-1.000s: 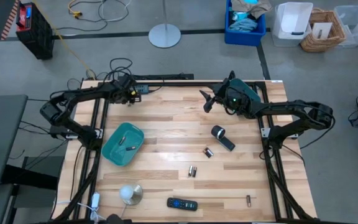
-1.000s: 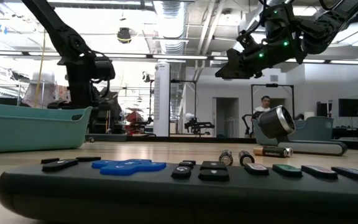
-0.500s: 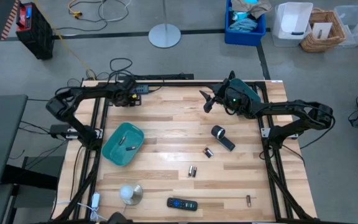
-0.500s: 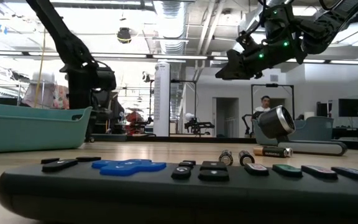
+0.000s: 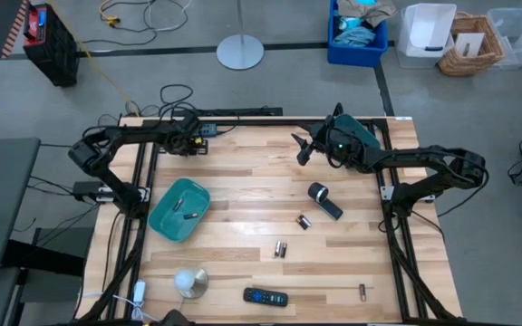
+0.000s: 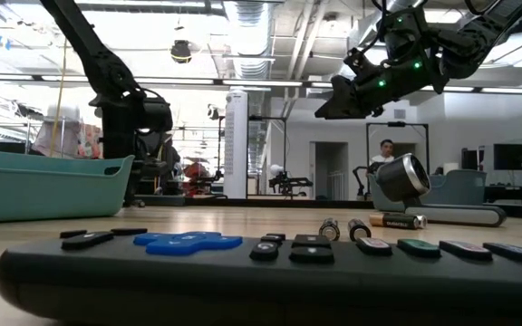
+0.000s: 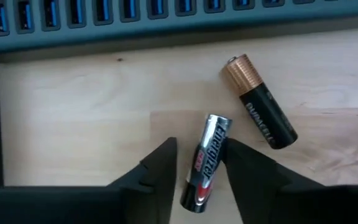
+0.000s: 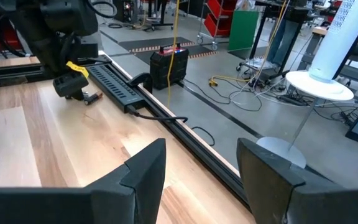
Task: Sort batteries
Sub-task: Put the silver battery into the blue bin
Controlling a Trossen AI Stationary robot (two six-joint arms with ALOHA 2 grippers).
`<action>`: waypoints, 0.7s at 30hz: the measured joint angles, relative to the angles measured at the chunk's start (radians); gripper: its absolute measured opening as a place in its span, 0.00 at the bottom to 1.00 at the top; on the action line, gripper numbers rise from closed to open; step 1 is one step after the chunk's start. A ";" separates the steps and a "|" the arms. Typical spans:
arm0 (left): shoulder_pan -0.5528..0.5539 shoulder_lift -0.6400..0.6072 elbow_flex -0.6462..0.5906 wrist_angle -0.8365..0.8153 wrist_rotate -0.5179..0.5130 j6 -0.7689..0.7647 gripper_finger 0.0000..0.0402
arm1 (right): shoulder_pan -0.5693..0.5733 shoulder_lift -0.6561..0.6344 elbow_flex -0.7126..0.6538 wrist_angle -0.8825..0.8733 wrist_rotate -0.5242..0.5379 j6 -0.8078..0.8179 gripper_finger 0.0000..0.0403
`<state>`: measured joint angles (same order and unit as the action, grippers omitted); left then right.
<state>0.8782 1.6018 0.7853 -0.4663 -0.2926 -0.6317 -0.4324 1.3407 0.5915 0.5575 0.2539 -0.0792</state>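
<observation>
At the far left corner of the table, the left gripper [image 7: 199, 163] is sitting low over the wood, its two fingers [image 7: 157, 171] flanking a silvery battery [image 7: 207, 158] and standing close on either side; whether the pads are already pressing on it cannot be told. The cell is lying flat, its long axis running roughly along the fingers' reach with a slight tilt, its far end poking beyond the fingertips. Just beside it, apart, a black and copper battery [image 7: 260, 102] is lying at an angle. The left arm is plainly the nearer one for both. Right gripper [image 5: 303, 150]: hanging above the far middle of the table, fingers [image 8: 143, 169] partly open and holding nothing. Teal tray [image 5: 163, 222], near left: holding two batteries already. Loose batteries [image 5: 280, 248] are lying in the table's middle, another [image 5: 304, 221] a little farther right, one [image 5: 362, 291] near the right front edge. Likely next: closing squarely across the silvery cell's width.
</observation>
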 joint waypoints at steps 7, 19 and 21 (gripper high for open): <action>-0.023 0.001 -0.001 0.007 -0.005 0.058 0.13 | 0.000 0.000 0.000 0.000 0.000 0.000 0.53; -0.059 -0.028 -0.005 -0.048 -0.029 0.050 0.10 | 0.000 0.000 0.000 0.000 0.000 0.000 0.53; -0.066 -0.053 -0.007 -0.064 -0.029 0.047 0.10 | 0.000 0.000 0.000 0.000 0.000 0.000 0.53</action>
<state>0.8120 1.5484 0.7784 -0.5298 -0.3214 -0.5846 -0.4324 1.3407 0.5915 0.5576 0.2539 -0.0792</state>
